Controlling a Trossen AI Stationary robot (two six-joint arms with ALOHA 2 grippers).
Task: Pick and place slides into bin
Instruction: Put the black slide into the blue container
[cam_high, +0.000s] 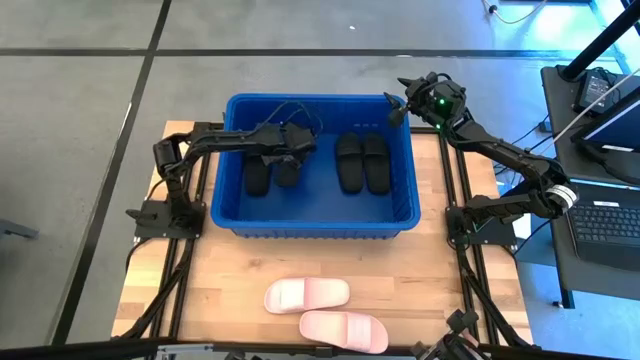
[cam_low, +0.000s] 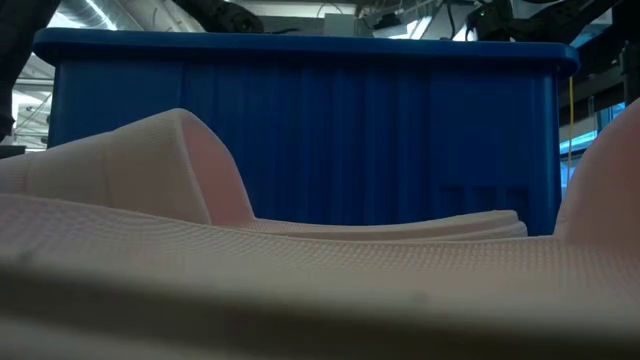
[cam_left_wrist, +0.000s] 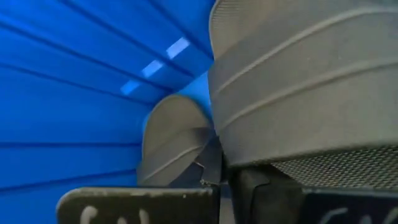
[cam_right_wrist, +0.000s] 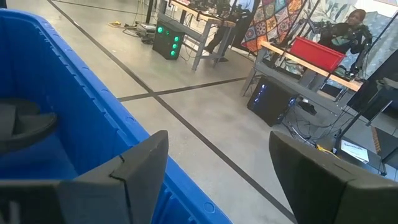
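The blue bin (cam_high: 320, 222) stands mid-table. Two black slides (cam_high: 362, 162) lie side by side on its floor at the right. At its left lies another black slide (cam_high: 257, 177), and beside it a fourth black slide (cam_high: 289, 173) sits under my left gripper (cam_high: 285, 150), which reaches into the bin and is shut on it. My right gripper (cam_high: 396, 106) hovers open over the bin's far right corner, touching nothing. Two pale pink slides (cam_high: 307, 294) (cam_high: 343, 331) lie on the table near its front edge. My left gripper has the black slide pinched by the edge of its ridged strap (cam_left_wrist: 214, 165), right at the fingers (cam_left_wrist: 137, 202). The fingers slant down into the bin from the table's left. The slide fills the right half of the left wrist view; whether its low end rests on the bin floor cannot be told.
In the low view a pink slide (cam_low: 150, 160) fills the foreground before the bin's near wall (cam_low: 300, 130). Desks with a laptop stand right of the table (cam_high: 600, 215). Bare bin floor shows between the two pairs of black slides (cam_high: 320, 175).
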